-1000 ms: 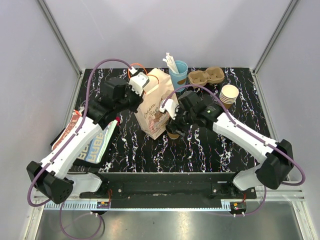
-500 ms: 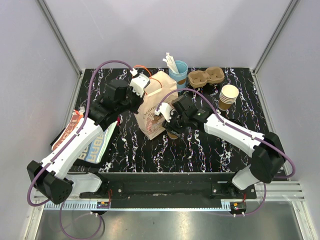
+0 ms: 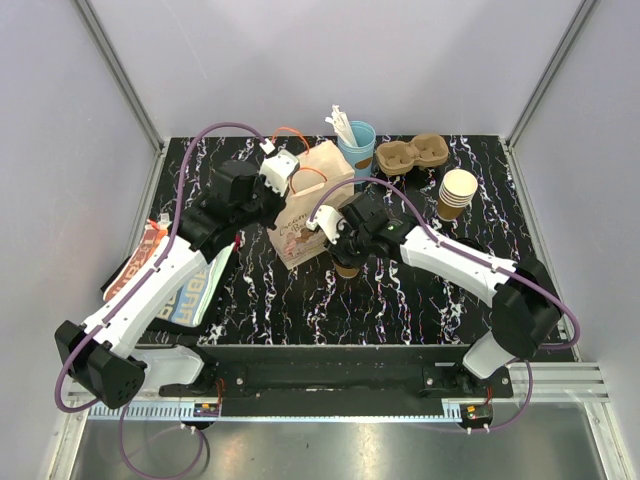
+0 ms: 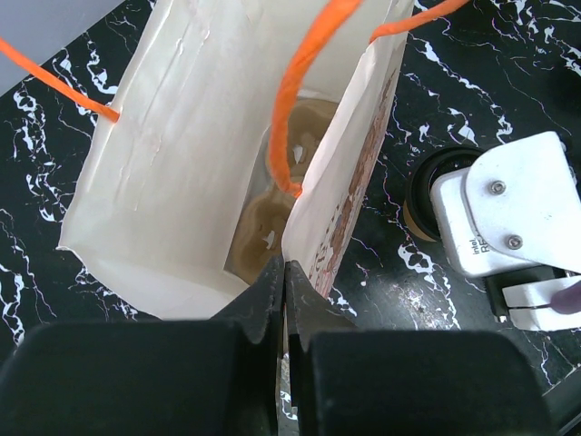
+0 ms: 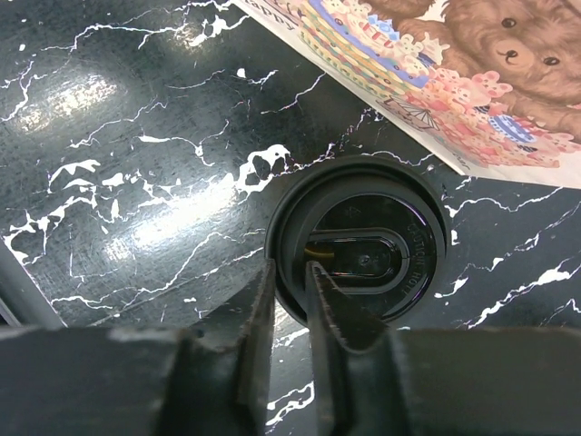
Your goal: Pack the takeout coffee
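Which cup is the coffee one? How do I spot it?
Find the white paper bag with orange handles mid-table. On its right side, under the right arm's gripper, stands a small tan cup. Only it wears a round black lid; the stacked tan cups at the far right are open.

A robot test cell dressed as a café counter; plain grey panels (image 3: 300, 60) on aluminium posts (image 3: 120, 75) wall a black marbled bench (image 3: 400, 300); stacked paper cups (image 3: 458, 190) and a cup carrier (image 3: 412, 153) line its far edge.

takeout coffee (image 5: 381, 218) beside paper bag (image 4: 182, 136), mouth open
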Motion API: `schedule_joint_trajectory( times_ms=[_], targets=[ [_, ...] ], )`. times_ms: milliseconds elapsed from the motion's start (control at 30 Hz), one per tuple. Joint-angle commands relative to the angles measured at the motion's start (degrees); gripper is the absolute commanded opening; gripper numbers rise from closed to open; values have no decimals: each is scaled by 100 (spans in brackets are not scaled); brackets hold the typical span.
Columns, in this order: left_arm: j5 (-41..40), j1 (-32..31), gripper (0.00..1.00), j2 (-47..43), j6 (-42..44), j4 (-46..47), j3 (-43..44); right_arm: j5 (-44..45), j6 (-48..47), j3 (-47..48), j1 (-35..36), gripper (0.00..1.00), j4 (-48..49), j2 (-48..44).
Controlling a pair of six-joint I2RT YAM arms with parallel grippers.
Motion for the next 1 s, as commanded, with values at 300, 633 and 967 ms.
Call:
schedule_joint_trajectory(
  times_ms=[300,633,967],
  targets=[
    [-87,-5,3,-135,-56,172,-71,142,24,209,159,9,-55,135],
    [18,4,3,-205,-47,172,-71,449,-64,648,159,0,-468,-233],
    [360,-13,3,-258,111,172,-71,1004,-170,1069,-95,0,-871,-1087]
  ],
)
